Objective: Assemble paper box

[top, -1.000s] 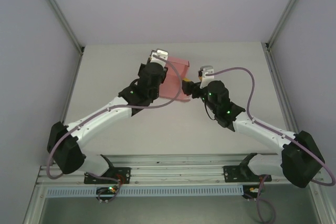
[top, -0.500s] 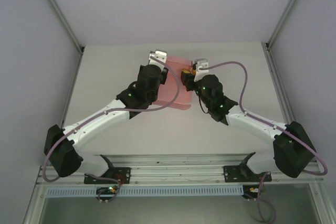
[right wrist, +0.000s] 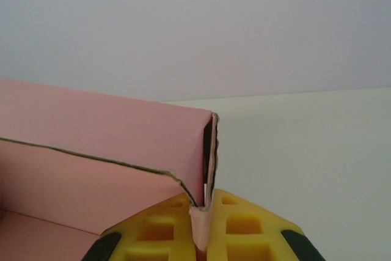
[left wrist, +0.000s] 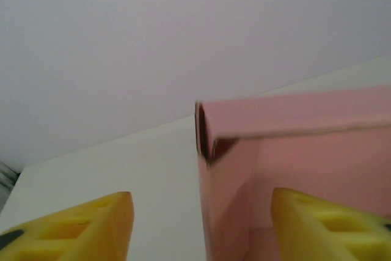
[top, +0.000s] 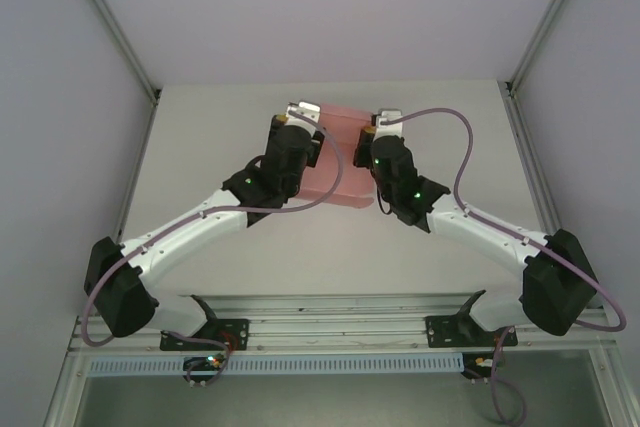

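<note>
- Your left arm (top: 200,217) runs from the near-left base diagonally up to the far middle of the table (top: 190,137)
- Left gripper (left wrist: 201,195): jaws spread wide, with the two yellow fingers (left wrist: 91,227) well apart at the bottom corners of the left wrist view
- The left wall of the paper box (top: 350,152) stands upright between those fingers; the right-hand finger is inside the box and the left-hand one is outside over bare table. You can see a gap on both sides of the wall, so nothing is gripped
- The box is pink, partly folded and open-topped, with its walls up. It is held up off the table at the far middle, between the two wrists in the top view
- A narrow flap or rim is folded across the far top edge, and you can see it in both wrist views
- Right gripper (right wrist: 201,212): jaws pressed together on the box's right wall, pinching the thin pink edge between the yellow pads (right wrist: 244,230) just under the far-right corner
- At that corner the wall looks doubled, with a dark slit between the layers
- Your right arm (top: 490,232) comes in from the near-right base, with the wrist right against the box's right side
</note>
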